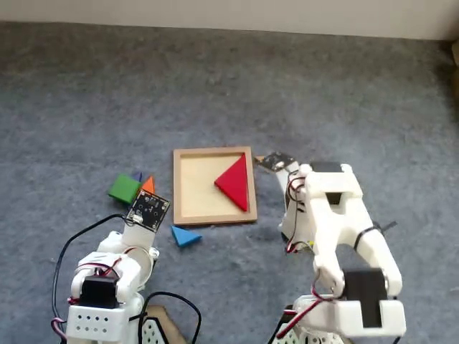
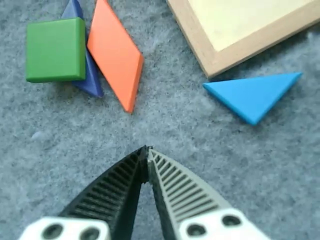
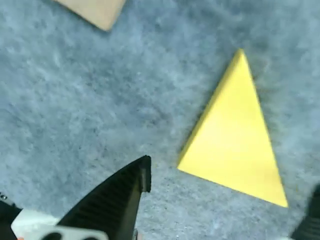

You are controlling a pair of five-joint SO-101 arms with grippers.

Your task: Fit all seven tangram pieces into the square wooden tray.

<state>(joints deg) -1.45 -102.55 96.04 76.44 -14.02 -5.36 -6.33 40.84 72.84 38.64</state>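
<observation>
The square wooden tray [image 1: 183,188] lies mid-table with a red triangle [image 1: 235,181] in its right half. Left of it sit a green square [image 2: 55,49], an orange parallelogram [image 2: 115,52] and a dark blue piece [image 2: 89,77] partly under the green square. A light blue triangle [image 2: 252,93] rests just off the tray's corner [image 2: 235,50]. My left gripper [image 2: 147,151] is shut and empty, just above the carpet short of these pieces. My right gripper [image 3: 231,182] is open over the edge of a yellow triangle [image 3: 235,130], one finger [image 3: 125,192] beside it on the carpet.
Everything rests on grey carpet. The left arm [image 1: 115,279] stands at the lower left and the right arm [image 1: 330,215] right of the tray. A tray corner [image 3: 95,10] lies a little way from the yellow triangle. Open carpet stretches behind the tray.
</observation>
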